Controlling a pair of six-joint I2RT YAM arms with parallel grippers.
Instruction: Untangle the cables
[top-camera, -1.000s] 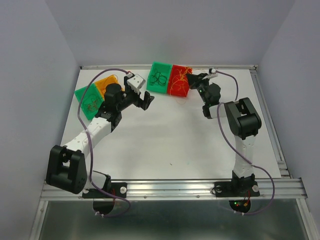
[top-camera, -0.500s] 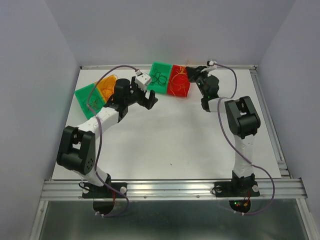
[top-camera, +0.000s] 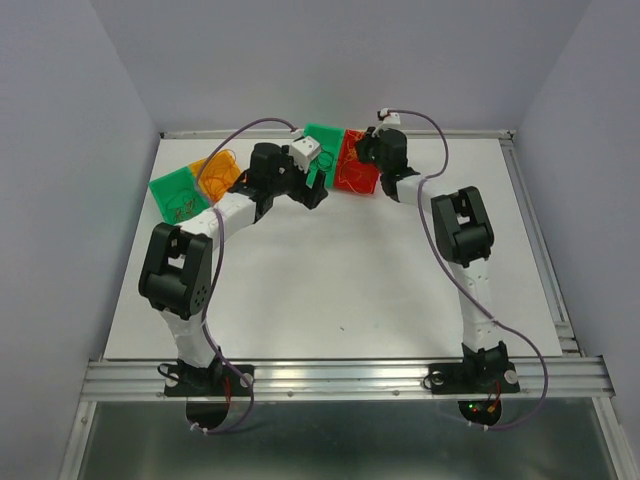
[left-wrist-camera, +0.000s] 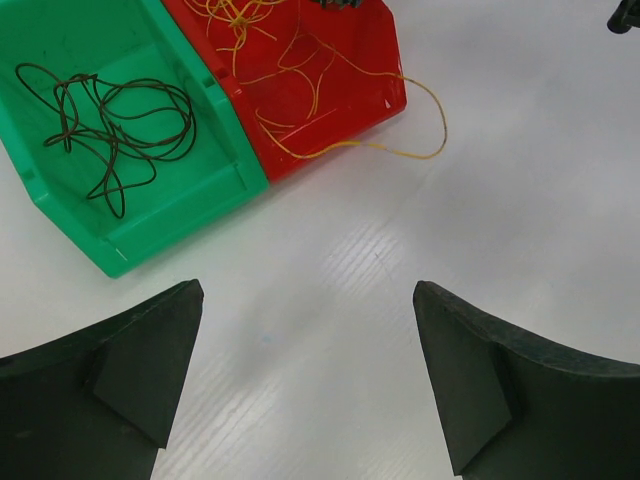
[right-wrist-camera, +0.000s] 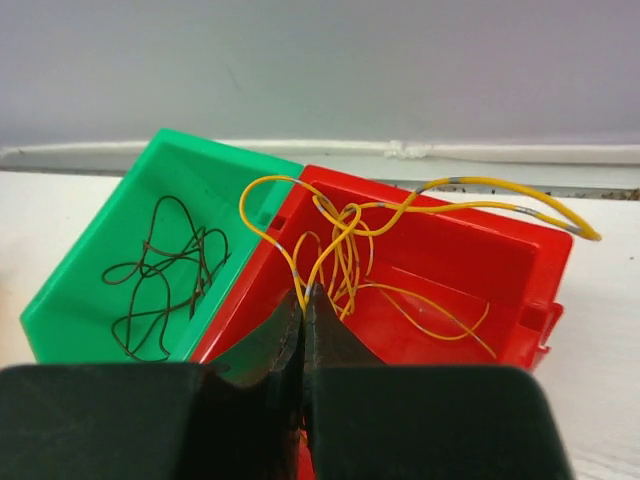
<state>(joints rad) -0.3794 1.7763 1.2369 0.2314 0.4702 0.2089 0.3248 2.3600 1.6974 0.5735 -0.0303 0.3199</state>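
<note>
A tangle of thin yellow-orange cables (right-wrist-camera: 345, 245) lies in the red bin (right-wrist-camera: 470, 260) at the table's far edge. My right gripper (right-wrist-camera: 305, 292) is shut on one strand of it, above the bin's far-left part. Several loops rise from the pinch, and one long strand arches right over the bin. Dark cables (right-wrist-camera: 165, 275) curl in the green bin (right-wrist-camera: 110, 250) beside it. In the left wrist view, one yellow loop (left-wrist-camera: 443, 125) spills over the red bin's (left-wrist-camera: 395, 90) rim onto the table. My left gripper (left-wrist-camera: 308, 290) hangs open over bare table in front of both bins, holding nothing.
A second green bin (top-camera: 178, 195) and an orange bin (top-camera: 215, 172), both holding thin wires, sit at the far left of the table. The back wall rises right behind the bins. Thick purple cables run along both arms.
My left arm has swung right and forward, bringing its open gripper up to the green and red bins. My right gripper has moved left over the red bin, still shut.
</note>
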